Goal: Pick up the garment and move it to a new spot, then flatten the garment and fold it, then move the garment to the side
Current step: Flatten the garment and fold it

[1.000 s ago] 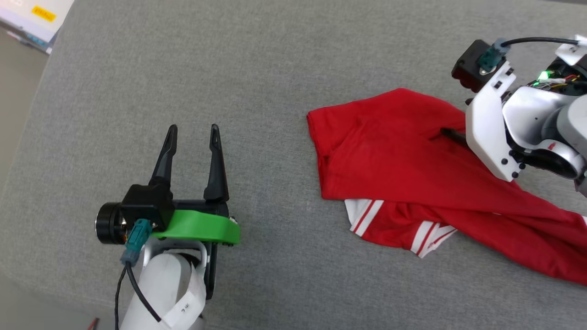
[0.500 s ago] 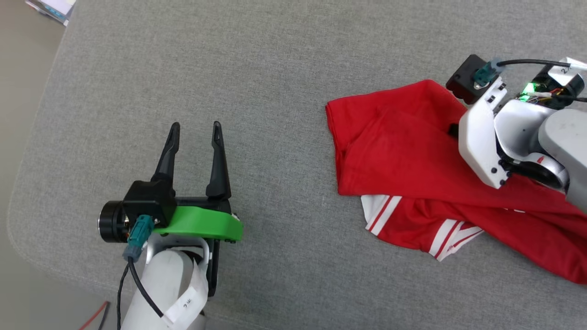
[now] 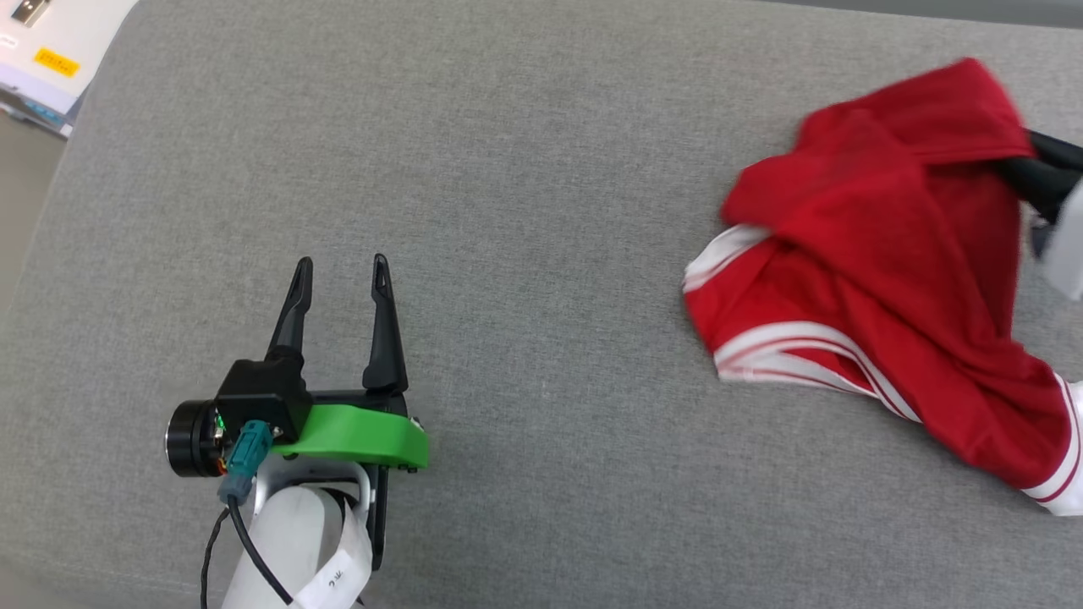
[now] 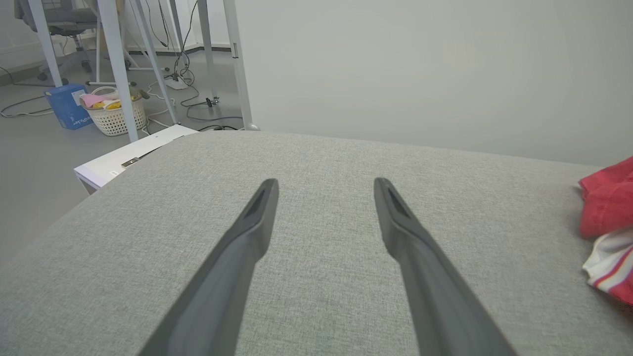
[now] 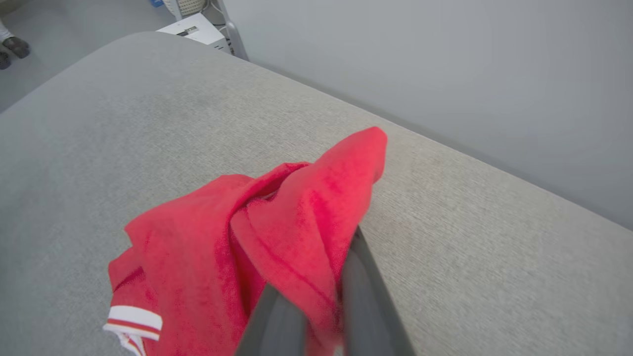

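Two claws are over the grey surface (image 3: 541, 169). The left claw (image 3: 341, 262) is near, on the left, wide open and holding nothing. The right claw (image 5: 316, 277) is far on the right, pinched tight on the red garment (image 3: 888, 254), and holds one part up. The rest of the garment lies bunched on the surface with its white striped edges showing, well apart from the left claw.

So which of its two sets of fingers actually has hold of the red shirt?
The right fingers: they're pinched shut on a fold of the shirt. The left fingers stand open over the bare grey cushion, touching nothing.
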Motion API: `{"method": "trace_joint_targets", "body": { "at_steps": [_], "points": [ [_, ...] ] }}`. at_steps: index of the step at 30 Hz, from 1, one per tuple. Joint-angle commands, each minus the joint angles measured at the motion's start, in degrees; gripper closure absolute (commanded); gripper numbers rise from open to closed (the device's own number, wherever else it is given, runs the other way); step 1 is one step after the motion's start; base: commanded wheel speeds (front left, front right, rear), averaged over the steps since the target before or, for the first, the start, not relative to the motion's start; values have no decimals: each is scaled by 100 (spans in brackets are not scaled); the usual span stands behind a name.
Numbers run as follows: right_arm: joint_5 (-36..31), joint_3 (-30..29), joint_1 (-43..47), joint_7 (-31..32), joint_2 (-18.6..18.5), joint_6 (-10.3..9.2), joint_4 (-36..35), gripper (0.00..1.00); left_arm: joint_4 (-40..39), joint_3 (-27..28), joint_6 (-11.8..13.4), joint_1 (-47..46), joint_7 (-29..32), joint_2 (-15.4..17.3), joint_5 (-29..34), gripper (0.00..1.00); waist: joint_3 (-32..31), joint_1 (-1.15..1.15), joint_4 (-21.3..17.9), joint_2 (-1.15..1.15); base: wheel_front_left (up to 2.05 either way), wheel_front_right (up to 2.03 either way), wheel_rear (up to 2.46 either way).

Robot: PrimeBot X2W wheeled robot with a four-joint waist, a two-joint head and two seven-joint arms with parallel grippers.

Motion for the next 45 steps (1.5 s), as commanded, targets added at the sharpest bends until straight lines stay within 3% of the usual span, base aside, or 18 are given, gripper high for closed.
{"method": "trace_joint_targets", "body": {
  "at_steps": [1, 6, 12, 13, 14, 19, 23, 25, 26, 31, 36, 41, 45],
  "points": [
    [180, -69, 236, -77, -84, -4, 172, 100, 12, 4, -34, 58, -33, -13, 42, 0, -59, 0, -69, 0, 0, 0, 0],
    [415, -103, 902, -194, -186, -4, 1194, 100, 62, -10, -61, 58, -33, -13, 40, 0, -28, 0, -58, 0, 0, 0, 0],
    [669, -24, 1429, -145, 283, -4, 2074, 99, 157, 13, -80, 88, -33, -13, 75, 0, -101, 0, -88, 0, 0, 0, 0],
    [677, -60, 1448, -275, 366, -4, 2148, 53, 179, 30, -99, 99, -33, -13, 100, 0, -146, 0, -107, 0, 0, 0, 0],
    [690, -116, 1453, -429, 428, -4, 2192, 0, 193, 46, -112, 105, -33, -13, 121, 0, -196, 0, -128, 0, 0, 0, 0],
    [297, -323, 1466, -1490, 537, -4, 2280, 0, 230, 223, -249, 199, -33, 3, 252, 0, -527, 0, -313, 0, 0, 0, 0],
    [-323, -775, 1454, -1764, 734, -4, 2294, 0, 199, 402, -401, 177, -33, 109, 305, 0, -716, 0, -553, 0, 0, 0, 0],
    [-809, -1445, 1457, -1772, 882, -4, 2119, 0, 200, 448, -520, 84, -33, 186, 323, 0, -766, 0, -678, 0, 0, 0, 0],
    [-1419, -2267, 1678, -1774, 1105, -4, 1831, 0, 214, 448, -656, -53, -33, 265, 326, 0, -811, 0, -794, 0, 0, 0, 0],
    [-2895, -4107, 2811, -1776, 1927, -4, 758, 0, 507, 262, -913, -558, -33, 506, 306, 0, -881, 0, -1007, 0, 0, 0, 0],
    [-3929, -5151, 3936, -1776, 2764, -4, -356, 0, 953, -221, -1050, -1394, 295, 785, 92, 0, -847, 0, -1174, 0, 0, 0, 0],
    [-4389, -5398, 4518, -1777, 3203, -4, -975, 0, 1232, -1155, -1072, -2426, 1107, 1082, -575, 0, -697, 0, -1352, 0, 0, 0, 0],
    [-4569, -5486, 4679, -1777, 3456, -4, -1254, 0, 1389, -2080, -1074, -3350, 2159, 1407, -1270, 0, -503, 0, -1552, 0, 0, 0, 0]
  ]
}}
